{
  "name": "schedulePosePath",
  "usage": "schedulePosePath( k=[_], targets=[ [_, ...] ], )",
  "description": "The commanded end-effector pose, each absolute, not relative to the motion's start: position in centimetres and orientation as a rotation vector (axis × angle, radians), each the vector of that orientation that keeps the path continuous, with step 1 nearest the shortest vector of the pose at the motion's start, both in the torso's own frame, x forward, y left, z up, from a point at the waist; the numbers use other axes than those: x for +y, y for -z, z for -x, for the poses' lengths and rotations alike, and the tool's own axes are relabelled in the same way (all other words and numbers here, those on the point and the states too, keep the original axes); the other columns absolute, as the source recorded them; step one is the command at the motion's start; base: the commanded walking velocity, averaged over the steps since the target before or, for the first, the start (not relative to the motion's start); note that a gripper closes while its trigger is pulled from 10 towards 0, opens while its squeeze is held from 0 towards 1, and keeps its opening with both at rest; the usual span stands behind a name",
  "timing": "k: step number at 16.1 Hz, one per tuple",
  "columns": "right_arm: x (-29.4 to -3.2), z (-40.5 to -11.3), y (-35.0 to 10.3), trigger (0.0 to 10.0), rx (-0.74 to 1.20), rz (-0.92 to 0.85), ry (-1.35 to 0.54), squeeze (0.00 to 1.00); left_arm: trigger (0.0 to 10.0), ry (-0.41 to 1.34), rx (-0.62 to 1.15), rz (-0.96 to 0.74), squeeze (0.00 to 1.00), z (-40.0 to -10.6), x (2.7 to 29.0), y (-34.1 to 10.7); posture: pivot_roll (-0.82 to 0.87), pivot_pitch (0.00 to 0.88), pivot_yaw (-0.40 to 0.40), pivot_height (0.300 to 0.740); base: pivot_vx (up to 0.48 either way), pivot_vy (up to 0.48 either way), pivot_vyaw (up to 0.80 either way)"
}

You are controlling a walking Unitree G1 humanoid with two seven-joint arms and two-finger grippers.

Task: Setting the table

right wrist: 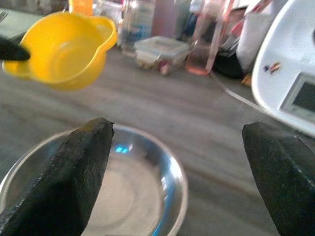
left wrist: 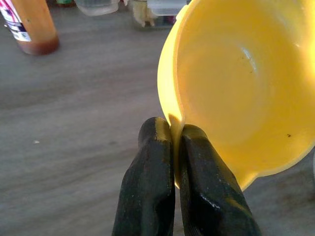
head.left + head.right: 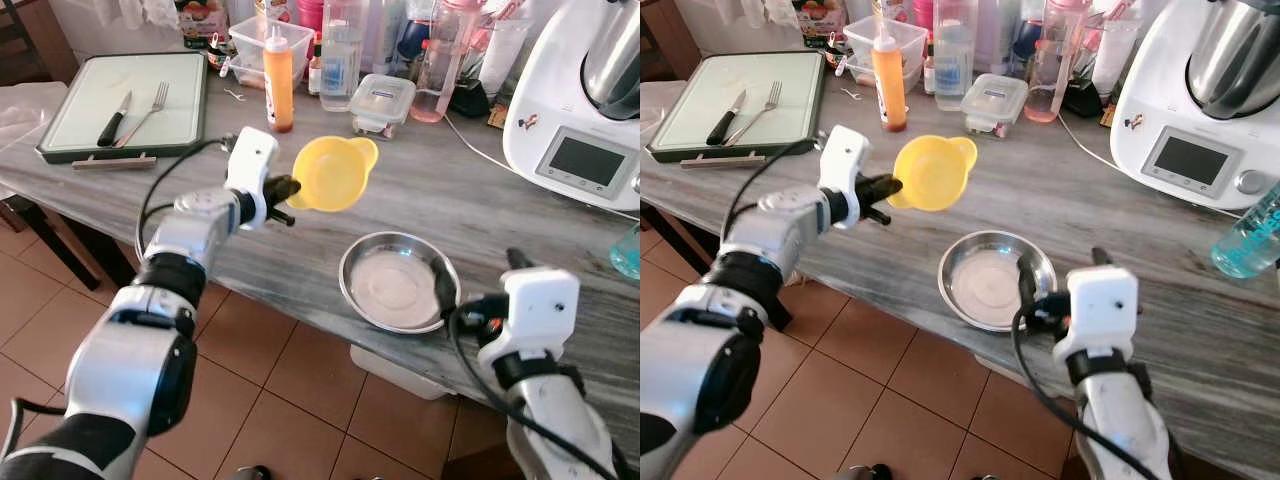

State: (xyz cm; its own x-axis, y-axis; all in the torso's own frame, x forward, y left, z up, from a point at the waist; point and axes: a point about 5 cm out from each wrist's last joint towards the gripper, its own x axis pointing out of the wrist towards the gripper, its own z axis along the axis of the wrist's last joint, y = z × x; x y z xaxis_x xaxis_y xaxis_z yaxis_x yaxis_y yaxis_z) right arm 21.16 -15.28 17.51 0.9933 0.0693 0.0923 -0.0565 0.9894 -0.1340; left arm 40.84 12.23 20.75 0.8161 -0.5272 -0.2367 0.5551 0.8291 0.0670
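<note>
Above the counter, left claw clamps yellow bowl — right claw, fingers apart, flanks steel dish.

Yellow bowl, silver dish, grey-streaked wooden counter

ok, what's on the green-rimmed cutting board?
On the green-rimmed white cutting board lie a black-handled knife and a metal fork, side by side. Nothing else shows on it; the surface around them is visible.
</note>
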Motion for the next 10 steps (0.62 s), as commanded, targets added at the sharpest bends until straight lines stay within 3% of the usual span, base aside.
schedulePosePath(
  k=[1,10],
  targets=[
    [-15.0,-20.5,-17.7,10.0,-0.094,0.122,-0.083,0.0,10.0,0.595,0.233,-0.174,0.0,-41.0,12.2,-21.4,0.0,0.146,-0.012,0.74,0.0,0.0,0.0],
    [-14.9,-17.1,-15.5,10.0,0.066,0.109,-0.131,0.0,10.0,0.683,0.339,-0.371,0.0,-40.9,11.5,-20.4,-0.02,0.159,0.02,0.74,0.0,0.0,0.0]
  ],
)
